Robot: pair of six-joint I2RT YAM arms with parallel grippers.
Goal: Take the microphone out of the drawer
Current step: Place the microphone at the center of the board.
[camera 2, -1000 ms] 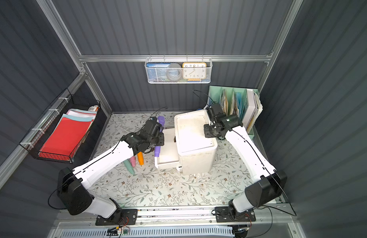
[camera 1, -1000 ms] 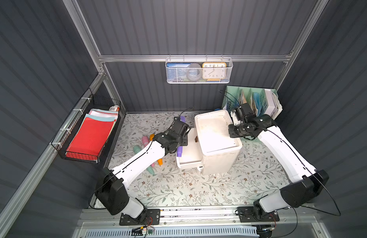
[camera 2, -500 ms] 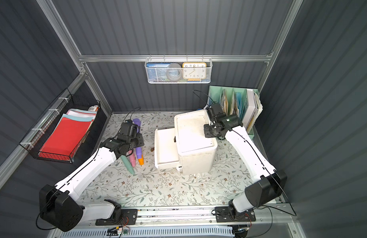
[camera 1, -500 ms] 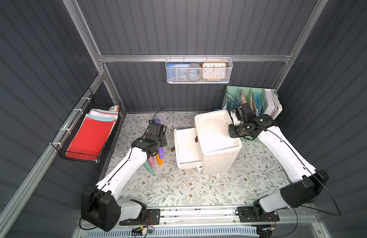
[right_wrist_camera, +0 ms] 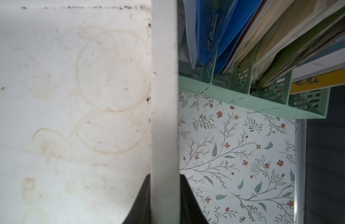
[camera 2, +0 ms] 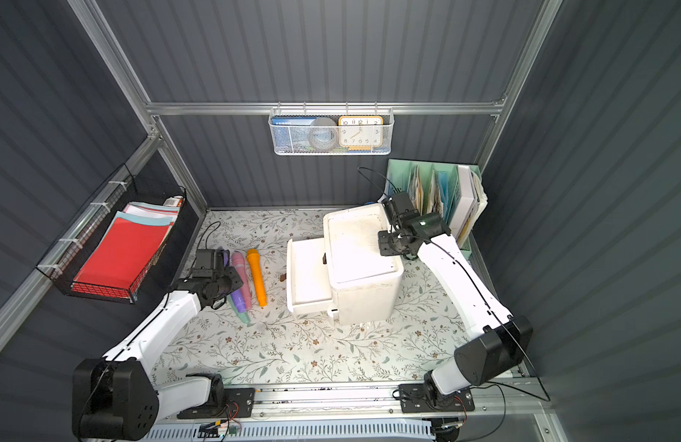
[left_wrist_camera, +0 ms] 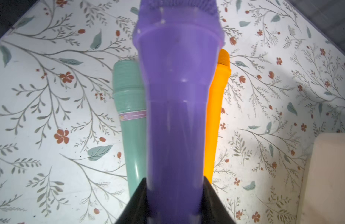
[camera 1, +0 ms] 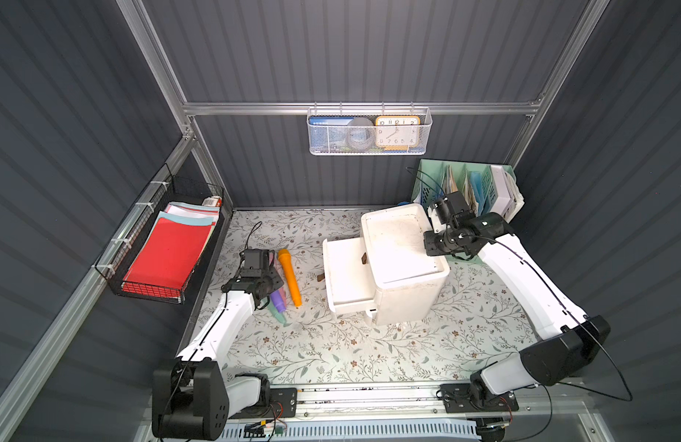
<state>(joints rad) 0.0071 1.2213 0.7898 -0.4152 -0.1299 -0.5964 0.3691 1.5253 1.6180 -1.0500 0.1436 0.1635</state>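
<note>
Since a second ago the left arm [camera 1: 231,317] has swung away from the drawer unit [camera 1: 404,268]. Then its wrist was over the open drawer [camera 1: 344,268]; now it sits well out on the drawer-front side of the unit, with the purple microphone [left_wrist_camera: 177,116] carried along. Neither the right arm [camera 1: 522,283] nor the unit has shifted. The drawer stays pulled out and looks empty in both top views.

Step in hand, as I judge it: removal is done and this is the set-down. The microphone is clear of the drawer, held lengthwise over the other microphones lying on the tabletop [camera 1: 331,344] in front of the unit. A teal one [left_wrist_camera: 129,116] and an orange one [left_wrist_camera: 216,116] flank it in the left wrist view, and a pink one [camera 2: 239,268] shows in a top view. Its height above them cannot be told.

Next move calls for lowering it onto a bare patch beside the row without nudging the round bodies, which would likely roll. Then release and lift straight off.

State of left jaws: partly closed, both pressed against the purple handle, with the head pointing away from the wrist.

State of right jaws: closed almost fully, pinching the raised rim [right_wrist_camera: 165,97] of the unit's top on the side away from the drawer. Bracing it, I judge.
</note>
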